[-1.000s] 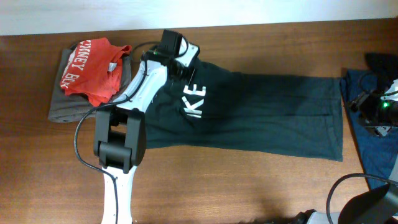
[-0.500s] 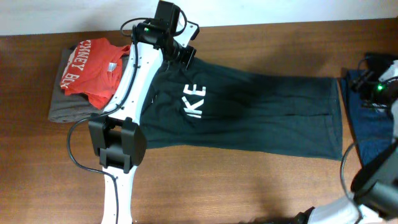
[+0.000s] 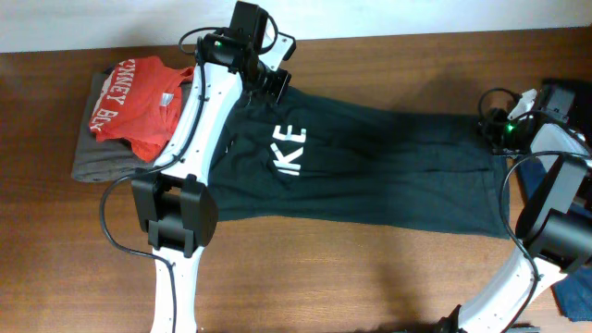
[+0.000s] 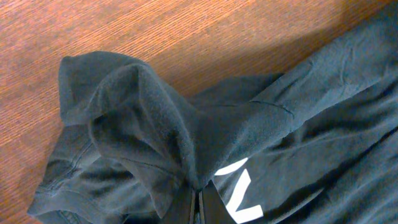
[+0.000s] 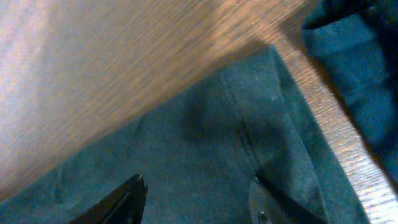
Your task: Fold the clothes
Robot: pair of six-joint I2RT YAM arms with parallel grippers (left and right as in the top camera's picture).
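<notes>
Across the worktop [image 3: 351, 277] the dark T-shirt [image 3: 398, 171] is lying spread out; the left pincer [image 4: 200, 205] is clamping its bunched upper edge, the right pincer [image 5: 196, 186] is hovering open over its hem corner.

The T-shirt [image 3: 388, 176] is a very dark green, close to black, with white letters [image 3: 291, 148] on it. The table [image 3: 324, 277] is warm brown wood with a fine, streaky grain. At its left edge there's a red tee [image 3: 134, 102] with white lettering, on top of something grey [image 3: 92, 157]. Blue cloth [image 5: 339, 46] shows at the right edge. The left arm [image 3: 199, 120] is white with black joints.
</notes>
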